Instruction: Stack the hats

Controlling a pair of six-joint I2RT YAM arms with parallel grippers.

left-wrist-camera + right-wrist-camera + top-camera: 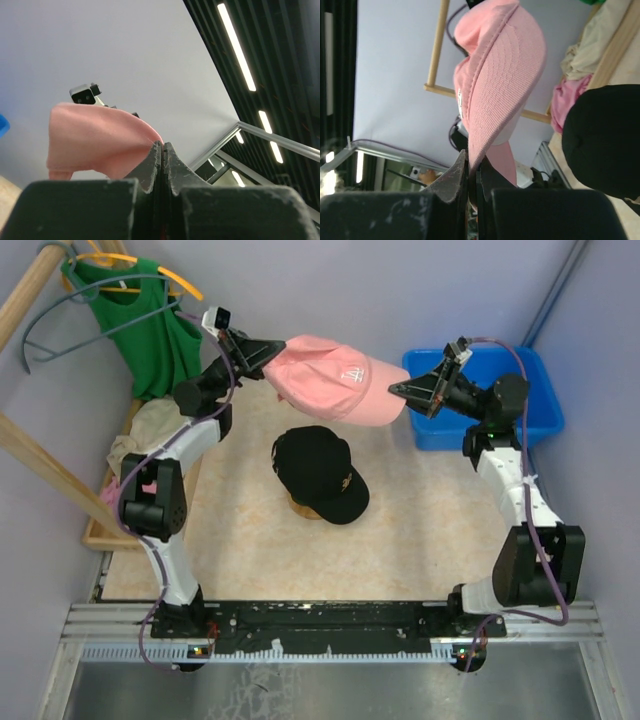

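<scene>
Pink fabric baseball cap with white logo [325, 380], held in the air: left gripper [284, 346] pinches its left edge, right gripper [393, 390] clamps its brim. Below, black gold-emblem cap [320, 470] rests on tan cap [300, 506], mid-way across the pale table [420, 530].

I see the pink cap [325, 380] w/ a small white logo, and the black cap [320, 472] w/ a gold emblem plus a tan edge [298, 505] under it. Left gripper [284, 346] and right gripper [394, 390] are both black; table [400, 540] is beige, faintly mottled. Bkgd in my top view: blue bin [530, 415], green top [150, 340] on a yellow hanger [185, 282], cream cloth [150, 425], pink cloth [108, 495], pale lavender walls [350, 290].
</scene>
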